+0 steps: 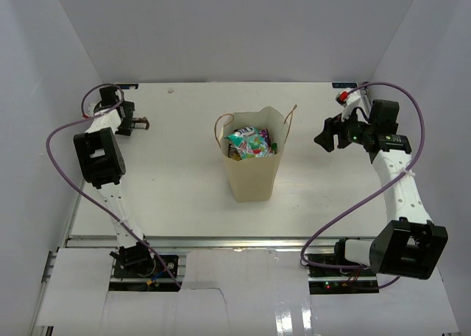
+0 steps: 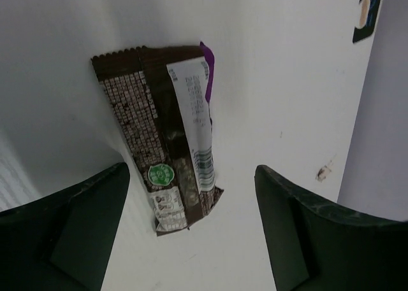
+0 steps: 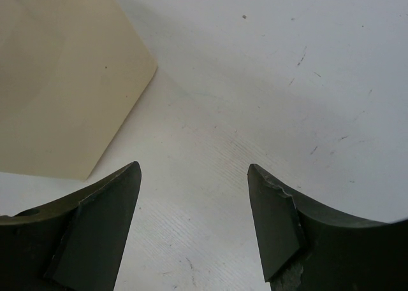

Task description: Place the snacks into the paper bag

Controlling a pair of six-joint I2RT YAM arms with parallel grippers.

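Observation:
The paper bag [image 1: 252,176] stands upright at the table's middle, with several colourful snack packets [image 1: 249,143] showing in its open top. A small brown bar [image 1: 146,122] lies flat at the far left. In the left wrist view the bar [image 2: 162,138] lies lengthwise, its near end between the open jaws. My left gripper [image 1: 137,121] [image 2: 191,173] is open and empty over it. My right gripper [image 1: 321,139] [image 2: 193,168] is open and empty, right of the bag. The bag's wall shows in the right wrist view [image 3: 64,81].
White walls enclose the table on the left, back and right; the left gripper is close to the left wall. A small red part [image 1: 342,97] sits at the back right by the right arm. Purple cables loop from both arms.

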